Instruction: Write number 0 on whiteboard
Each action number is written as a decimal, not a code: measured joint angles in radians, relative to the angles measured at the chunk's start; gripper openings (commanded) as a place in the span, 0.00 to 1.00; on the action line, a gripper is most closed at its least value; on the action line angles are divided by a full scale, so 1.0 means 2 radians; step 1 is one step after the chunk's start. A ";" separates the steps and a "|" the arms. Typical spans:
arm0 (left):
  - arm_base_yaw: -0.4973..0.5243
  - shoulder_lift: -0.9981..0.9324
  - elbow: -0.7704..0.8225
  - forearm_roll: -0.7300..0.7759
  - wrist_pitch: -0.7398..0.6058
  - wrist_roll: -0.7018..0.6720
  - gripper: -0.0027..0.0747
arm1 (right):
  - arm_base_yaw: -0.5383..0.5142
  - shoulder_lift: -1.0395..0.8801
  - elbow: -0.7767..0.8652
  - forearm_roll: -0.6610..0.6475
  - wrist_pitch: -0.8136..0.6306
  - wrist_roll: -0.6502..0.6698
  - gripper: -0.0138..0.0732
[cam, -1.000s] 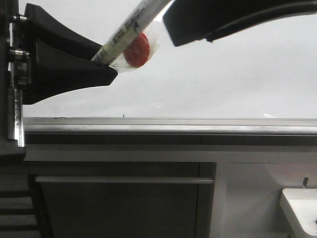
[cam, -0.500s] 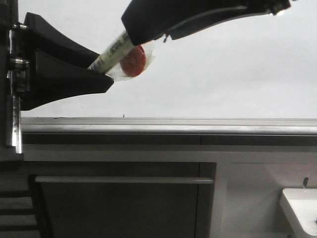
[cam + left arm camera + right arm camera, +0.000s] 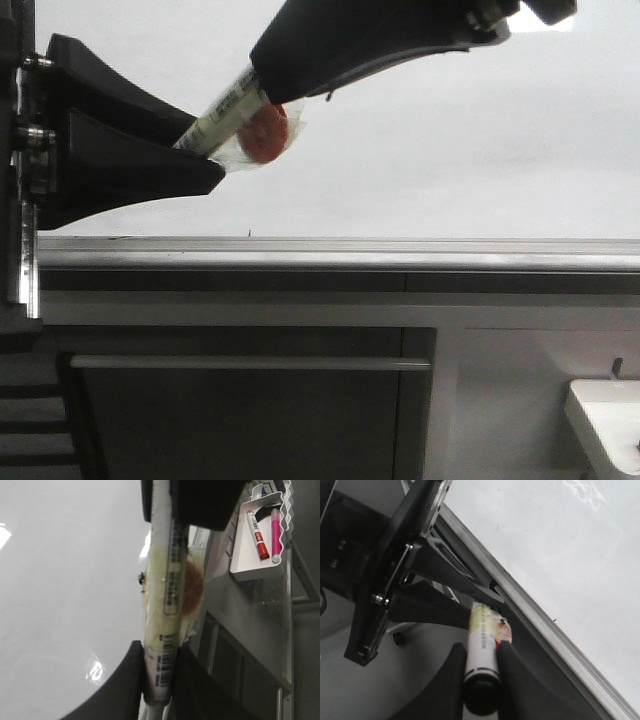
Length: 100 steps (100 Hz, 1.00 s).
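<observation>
A white marker [image 3: 225, 108] with a red disc [image 3: 265, 133] taped to it slants in front of the whiteboard [image 3: 450, 160]. My left gripper [image 3: 205, 155] is shut on the marker's lower end. My right gripper [image 3: 275, 65] reaches in from the upper right and is shut on the upper end. In the right wrist view its fingers [image 3: 507, 665] press both sides of the marker [image 3: 482, 640] just past the black cap. In the left wrist view the marker [image 3: 167, 590] runs from my left gripper [image 3: 160, 675] up into the right gripper [image 3: 195, 500]. The number 0 is out of view.
A grey metal ledge [image 3: 340, 255] runs along the board's lower edge, with a dark cabinet [image 3: 250, 420] below. A white tray [image 3: 257, 555] to the right holds a red marker [image 3: 257, 535] and a pink one [image 3: 275, 535]. Its corner [image 3: 605, 430] shows low right.
My right gripper has come down and leftward from the upper right and now covers the marker's upper end. The left gripper and marker shifted slightly.
</observation>
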<state>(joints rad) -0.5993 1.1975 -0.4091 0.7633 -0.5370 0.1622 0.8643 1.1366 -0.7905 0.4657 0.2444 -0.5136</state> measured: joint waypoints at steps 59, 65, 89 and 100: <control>0.000 -0.067 0.001 -0.104 0.010 0.001 0.62 | -0.049 0.002 0.000 0.003 0.001 -0.001 0.08; 0.000 -0.094 0.001 -0.125 0.034 0.001 0.55 | -0.063 0.002 0.000 0.003 0.003 -0.001 0.08; 0.005 -0.179 0.001 -0.239 0.146 0.001 0.01 | -0.091 -0.012 0.000 0.003 0.023 -0.001 0.08; 0.018 -0.191 0.001 -0.253 0.156 0.001 0.01 | -0.092 -0.012 0.000 0.003 0.023 -0.001 0.08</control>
<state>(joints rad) -0.5631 0.8154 -0.4076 0.2579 -0.2245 0.1642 0.6810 1.1128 -0.7905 0.4722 0.2911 -0.5151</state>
